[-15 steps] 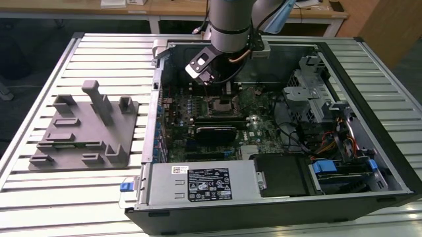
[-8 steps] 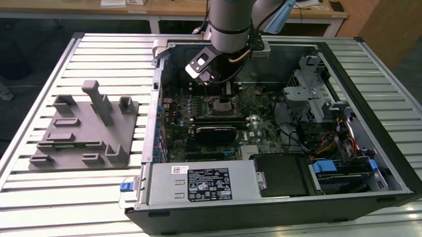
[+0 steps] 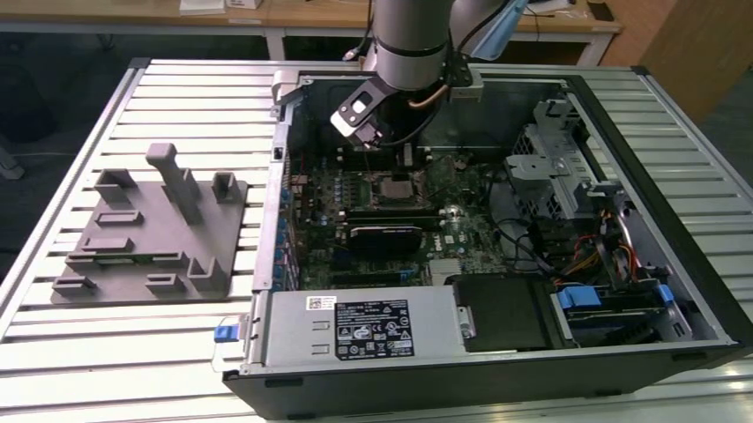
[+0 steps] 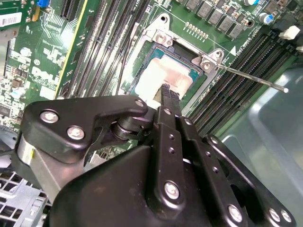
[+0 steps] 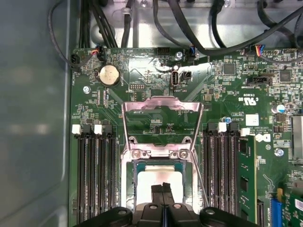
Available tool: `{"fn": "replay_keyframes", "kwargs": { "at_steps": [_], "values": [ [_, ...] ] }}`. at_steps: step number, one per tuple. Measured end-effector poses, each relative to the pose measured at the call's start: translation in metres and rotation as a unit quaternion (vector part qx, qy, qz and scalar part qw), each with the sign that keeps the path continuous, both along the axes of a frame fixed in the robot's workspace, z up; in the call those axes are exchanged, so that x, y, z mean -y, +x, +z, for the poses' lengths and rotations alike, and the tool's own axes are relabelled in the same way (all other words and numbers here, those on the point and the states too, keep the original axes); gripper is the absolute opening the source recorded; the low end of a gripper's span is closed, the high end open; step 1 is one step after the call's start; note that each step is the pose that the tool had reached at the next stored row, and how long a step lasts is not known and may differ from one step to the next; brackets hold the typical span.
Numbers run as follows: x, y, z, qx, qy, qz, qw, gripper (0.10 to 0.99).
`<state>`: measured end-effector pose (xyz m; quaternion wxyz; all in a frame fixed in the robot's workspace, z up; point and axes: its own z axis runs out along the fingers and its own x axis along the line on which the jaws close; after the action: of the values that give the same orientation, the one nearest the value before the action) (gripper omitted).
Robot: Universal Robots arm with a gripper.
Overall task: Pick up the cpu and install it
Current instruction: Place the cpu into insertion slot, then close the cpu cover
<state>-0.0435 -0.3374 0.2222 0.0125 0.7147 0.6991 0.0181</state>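
Hiding part of the cpu [image 5: 147,182], the hand [image 5: 162,187] hangs closed.

**Inspector:** Item and condition?

**Assistant:** The cpu [image 4: 158,76] [image 5: 149,177]: a small flat square chip. Its metal top glares pale under the light, with a thin blue-green edge around it in both wrist views.

**Inspector:** Position?

**Assistant:** It lies flat, top face up, inside the motherboard socket [image 5: 127,188] and square to the socket's sides. The socket's load plate [image 5: 161,105] stands swung open, off the chip. Whether the chip is fully seated cannot be told.
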Motion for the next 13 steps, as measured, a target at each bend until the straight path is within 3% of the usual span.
{"fn": "replay_keyframes", "kwargs": {
  "at_steps": [7,13],
  "values": [
    [0.0000,0.0000,0.0111,0.0001,0.0000,0.000,1.0000,0.106],
    [0.0000,0.0000,0.0122,0.0002,0.0000,0.000,1.0000,0.106]
  ]
}}
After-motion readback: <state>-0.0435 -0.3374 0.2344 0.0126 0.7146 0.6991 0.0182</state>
